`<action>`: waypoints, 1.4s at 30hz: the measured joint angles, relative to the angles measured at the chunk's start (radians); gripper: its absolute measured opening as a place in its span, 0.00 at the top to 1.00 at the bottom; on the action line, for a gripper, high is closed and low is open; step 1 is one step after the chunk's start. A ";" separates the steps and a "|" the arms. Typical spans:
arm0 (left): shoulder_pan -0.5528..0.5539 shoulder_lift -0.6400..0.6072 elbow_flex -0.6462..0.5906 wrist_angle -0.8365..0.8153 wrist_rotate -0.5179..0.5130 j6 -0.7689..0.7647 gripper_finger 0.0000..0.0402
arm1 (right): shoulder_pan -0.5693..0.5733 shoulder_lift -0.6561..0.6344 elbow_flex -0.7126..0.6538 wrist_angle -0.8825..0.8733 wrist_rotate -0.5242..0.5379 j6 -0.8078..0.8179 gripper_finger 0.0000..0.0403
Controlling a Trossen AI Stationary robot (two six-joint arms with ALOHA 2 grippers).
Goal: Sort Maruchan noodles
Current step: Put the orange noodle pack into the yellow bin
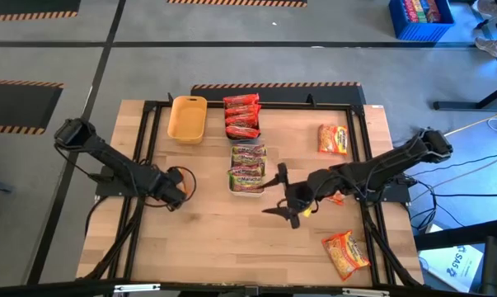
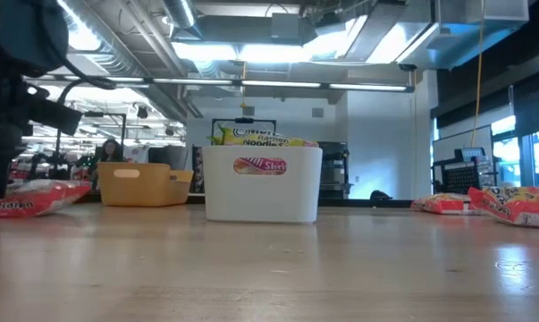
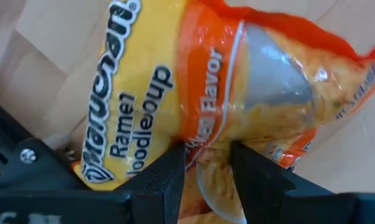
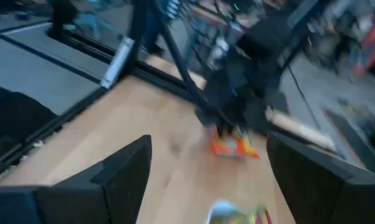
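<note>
My left gripper [image 1: 175, 190] is at the table's left, pointing down, shut on an orange-yellow Maruchan packet [image 3: 175, 81]. My right gripper [image 1: 284, 205] stands open and holds nothing in the middle of the table, near the white tray [image 1: 248, 190] of green-pink packets [image 1: 248, 167]. Red packets [image 1: 241, 115] lie piled at the far side beside the yellow tray [image 1: 187, 118]. Three more orange packets lie flat on the table, one at the far right [image 1: 333, 139], one at the near right [image 1: 345, 252] and one under my right arm. My left gripper pinches the orange-yellow packet between its two fingers [image 3: 165, 180] at a bunched part of its wrapper near the middle [image 3: 207, 163], coming from above. In the left wrist view the packet [image 4: 234, 147] hangs below the fingers, low over the table; whether it touches the wood I cannot tell.
A black frame [image 1: 149, 132] runs around the work area. The low view shows the white tray [image 2: 262, 183] in the middle, the yellow tray [image 2: 144, 185] to its left, and packets lying at both sides [image 2: 32, 201] [image 2: 510, 201]. Bare wood lies along the near left.
</note>
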 joint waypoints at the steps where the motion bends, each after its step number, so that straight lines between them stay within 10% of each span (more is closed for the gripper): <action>1: 0.006 0.000 -0.003 0.011 0.003 0.010 0.68 | 0.000 0.005 0.000 0.005 -0.014 -0.019 0.25; 32: -0.022 0.128 -0.003 0.647 0.058 0.146 0.68 | -0.026 0.022 -0.001 -0.040 -0.045 -0.050 0.25; 42: -0.030 0.259 0.175 0.705 0.054 0.304 0.68 | -0.026 0.021 -0.001 -0.065 -0.077 0.017 0.25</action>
